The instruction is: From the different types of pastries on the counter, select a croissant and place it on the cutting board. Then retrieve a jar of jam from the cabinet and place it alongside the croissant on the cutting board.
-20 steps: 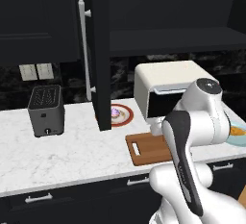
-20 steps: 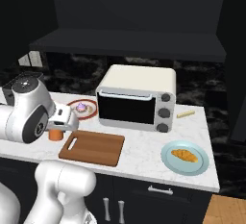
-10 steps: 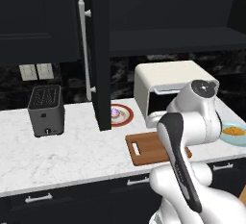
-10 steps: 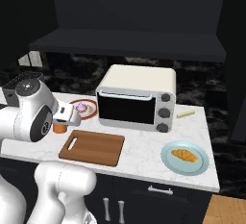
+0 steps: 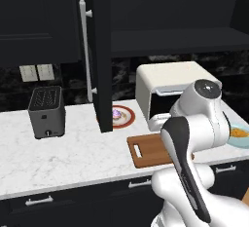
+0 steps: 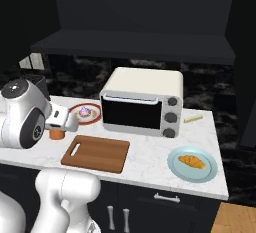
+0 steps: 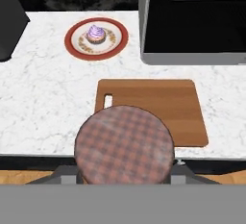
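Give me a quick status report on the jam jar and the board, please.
End effector shut on jar of jam, above the counter's front edge. Cutting board bare; croissant on its blue plate. Nothing in the way.

From the hand's own camera the jar of jam (image 7: 124, 143) sits so close that its checked lid hides its body and the near edge of the cutting board (image 7: 153, 104). The toaster oven (image 7: 192, 21) is cut off at twelve and three o'clock. From the left, the arm covers the board's right end and part of the blue plate (image 5: 239, 137) — the croissant (image 5: 238, 132) there is an orange smear.
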